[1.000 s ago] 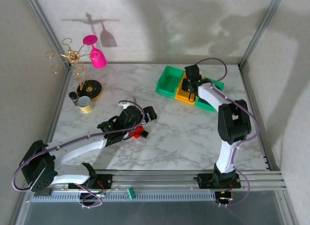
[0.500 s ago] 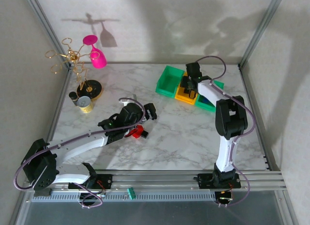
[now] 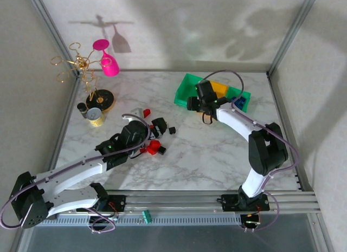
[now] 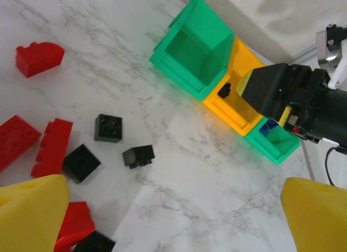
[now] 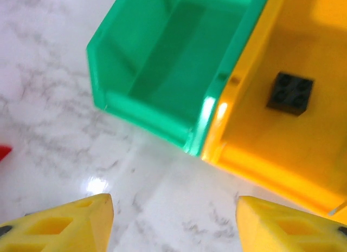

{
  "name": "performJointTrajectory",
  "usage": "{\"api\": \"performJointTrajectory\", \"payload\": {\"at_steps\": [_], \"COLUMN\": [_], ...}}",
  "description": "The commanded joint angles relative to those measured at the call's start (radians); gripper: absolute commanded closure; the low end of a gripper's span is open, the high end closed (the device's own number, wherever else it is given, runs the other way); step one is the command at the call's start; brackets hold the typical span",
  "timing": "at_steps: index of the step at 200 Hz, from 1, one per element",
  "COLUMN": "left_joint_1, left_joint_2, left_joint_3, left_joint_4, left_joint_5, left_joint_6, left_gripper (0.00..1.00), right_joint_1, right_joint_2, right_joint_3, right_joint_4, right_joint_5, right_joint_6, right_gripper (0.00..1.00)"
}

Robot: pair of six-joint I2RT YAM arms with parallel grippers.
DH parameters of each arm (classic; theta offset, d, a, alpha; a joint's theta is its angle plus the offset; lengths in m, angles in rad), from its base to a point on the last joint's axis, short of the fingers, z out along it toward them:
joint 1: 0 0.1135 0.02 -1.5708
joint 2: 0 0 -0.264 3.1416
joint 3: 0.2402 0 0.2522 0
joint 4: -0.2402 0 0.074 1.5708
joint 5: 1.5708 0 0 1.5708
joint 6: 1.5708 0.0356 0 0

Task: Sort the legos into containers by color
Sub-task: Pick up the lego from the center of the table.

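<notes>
Red bricks (image 4: pixel 51 146) and black bricks (image 4: pixel 108 127) lie scattered on the marble under my left gripper (image 4: pixel 173 225). That gripper is open and holds nothing. From above, the left gripper (image 3: pixel 157 127) hovers by a red brick (image 3: pixel 152 148) and a black brick (image 3: pixel 172 130). The containers stand at the back: a left green bin (image 3: pixel 187 89), a yellow bin (image 3: pixel 219 89) and a right green bin (image 3: pixel 245 96) holding a blue brick (image 3: pixel 239 103). One black brick (image 5: pixel 293 93) lies in the yellow bin (image 5: pixel 282 143). My right gripper (image 5: pixel 176 225) is open and empty over the marble, just in front of the left green bin (image 5: pixel 168 62).
A gold wire stand with a pink glass (image 3: pixel 108 62) and a small round tin (image 3: pixel 96 116) stand at the far left. Metal frame posts and walls close in the table. A rail (image 3: pixel 206 200) runs along the near edge.
My right gripper has swung from above the yellow bin to the marble in front of the left green bin. My left arm rose a little, uncovering more bricks.
</notes>
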Motion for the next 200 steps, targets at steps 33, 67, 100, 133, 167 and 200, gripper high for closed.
{"api": "performJointTrajectory", "payload": {"at_steps": [33,67,100,133,167,200], "left_joint_1": [0.007,0.008,0.007,0.008,0.007,0.009], "left_joint_2": [-0.118,-0.175,-0.198,-0.204,-0.207,-0.196], "left_joint_3": [-0.085,-0.120,-0.128,-0.137,-0.152,-0.150], "left_joint_4": [-0.093,-0.117,-0.139,-0.151,-0.147,-0.140], "left_joint_5": [-0.052,-0.067,-0.071,-0.076,-0.080,-0.080], "left_joint_6": [-0.057,-0.072,-0.077,-0.081,-0.090,-0.091], "left_gripper": [0.00,0.00,0.00,0.00,0.00,0.00], "right_joint_1": [0.148,0.240,0.289,0.302,0.303,0.301], "right_joint_2": [-0.035,0.064,0.138,0.219,0.261,0.307], "right_joint_3": [-0.107,-0.065,-0.022,0.022,0.054,0.097], "right_joint_4": [0.028,0.003,0.019,0.015,0.011,-0.004], "right_joint_5": [0.038,0.067,0.076,0.066,0.087,0.118], "right_joint_6": [0.059,0.085,0.084,0.054,0.021,0.003], "right_gripper": [0.34,0.30,0.28,0.29,0.34,0.42]}}
